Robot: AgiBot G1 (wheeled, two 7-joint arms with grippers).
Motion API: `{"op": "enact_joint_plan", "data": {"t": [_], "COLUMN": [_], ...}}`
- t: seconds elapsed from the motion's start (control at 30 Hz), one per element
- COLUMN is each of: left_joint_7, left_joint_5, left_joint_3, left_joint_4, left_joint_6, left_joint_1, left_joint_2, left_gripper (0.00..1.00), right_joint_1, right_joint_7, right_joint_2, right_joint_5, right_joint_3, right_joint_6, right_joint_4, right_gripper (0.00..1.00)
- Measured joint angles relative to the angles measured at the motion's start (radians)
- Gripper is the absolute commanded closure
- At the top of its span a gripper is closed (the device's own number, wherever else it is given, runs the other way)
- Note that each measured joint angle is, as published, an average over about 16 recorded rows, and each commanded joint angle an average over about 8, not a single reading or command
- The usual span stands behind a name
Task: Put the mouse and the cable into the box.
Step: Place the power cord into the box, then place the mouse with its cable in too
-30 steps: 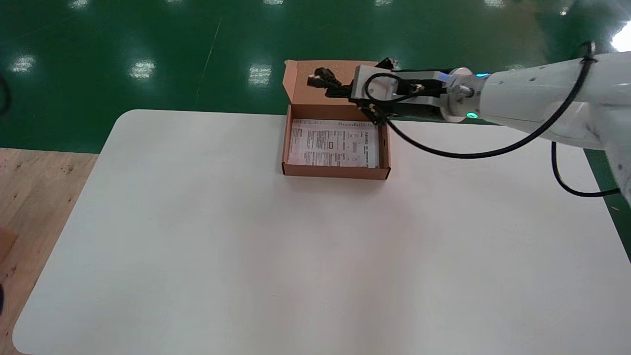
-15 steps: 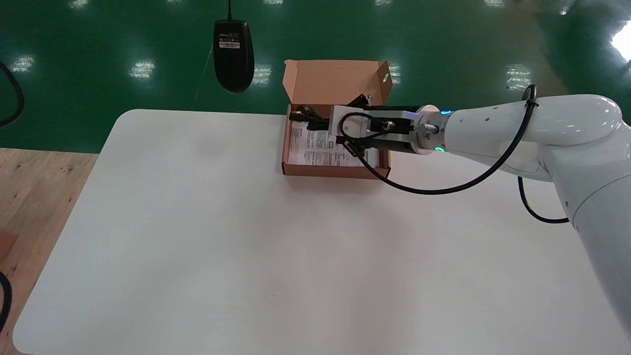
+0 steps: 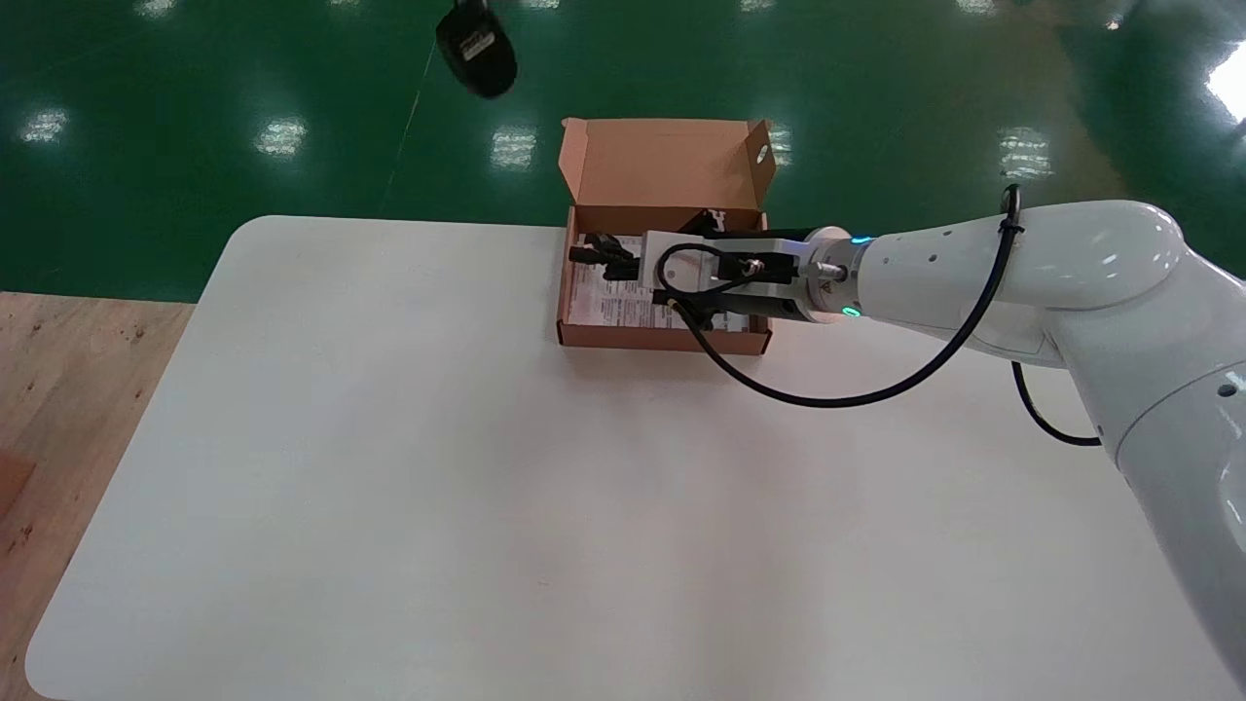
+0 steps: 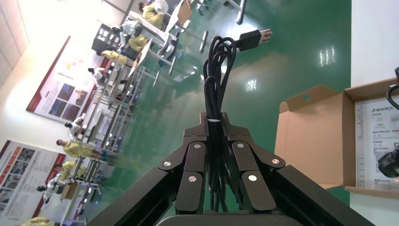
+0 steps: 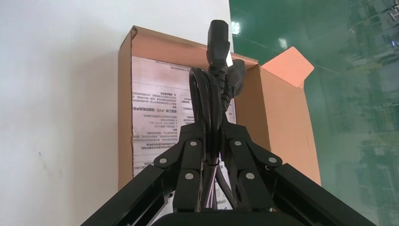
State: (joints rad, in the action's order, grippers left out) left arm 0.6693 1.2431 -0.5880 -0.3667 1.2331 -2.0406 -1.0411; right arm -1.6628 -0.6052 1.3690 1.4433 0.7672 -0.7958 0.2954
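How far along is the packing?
Nothing is packed yet: the open brown cardboard box holds only a printed paper sheet. In hand: the right gripper is shut on the bundled black power cable over the box; the left gripper is shut on a coiled black USB cord, and the black mouse dangles beyond the white table. Left: drop the cable in, then the mouse.

White table (image 3: 487, 487) spreads beside and behind the right gripper's (image 5: 214, 129) fingers (image 5: 190, 146). A printed sheet (image 5: 155, 108) lies flat just beneath them. Glossy green floor (image 3: 243, 78) beyond. Far past the left gripper's (image 4: 214, 120) fingers (image 4: 195, 155), yellow-clad workers (image 4: 134, 42) sit at benches, with posters (image 4: 56, 89) on the wall.
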Motion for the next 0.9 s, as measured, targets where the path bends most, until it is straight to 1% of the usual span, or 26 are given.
{"op": "enact_joint_plan", "data": {"t": [0.3,0.43,0.57,0.73,0.9], "left_joint_7": [-0.048,-0.051,-0.028,0.028,0.084], "left_joint_5": [0.016,0.010,-0.009,-0.037,-0.066], "left_joint_3": [-0.022,-0.027,-0.021,-0.011,-0.012], "left_joint_4": [-0.013,-0.001,0.029,0.089,0.125], "left_joint_6": [0.018,0.026,0.026,-0.012,-0.092], "left_joint_1": [0.035,0.062,0.097,0.150,0.222], "left_joint_2": [-0.029,-0.066,-0.120,-0.206,-0.278], "left_gripper": [1.00,1.00,1.00,1.00,1.00], "right_joint_1": [-0.008,-0.029,-0.068,-0.137,-0.208], "right_joint_7": [0.035,0.049,0.057,0.053,0.019], "right_joint_2": [-0.003,-0.010,-0.033,-0.103,-0.208], "right_joint_5": [-0.052,-0.083,-0.115,-0.155,-0.174], "right_joint_3": [0.071,0.083,0.081,0.064,0.049], "right_joint_6": [0.040,0.070,0.085,0.046,-0.036], "right_joint_4": [0.014,-0.004,-0.034,-0.080,-0.121], "right_gripper": [0.00,0.00,0.00,0.00,0.00]}}
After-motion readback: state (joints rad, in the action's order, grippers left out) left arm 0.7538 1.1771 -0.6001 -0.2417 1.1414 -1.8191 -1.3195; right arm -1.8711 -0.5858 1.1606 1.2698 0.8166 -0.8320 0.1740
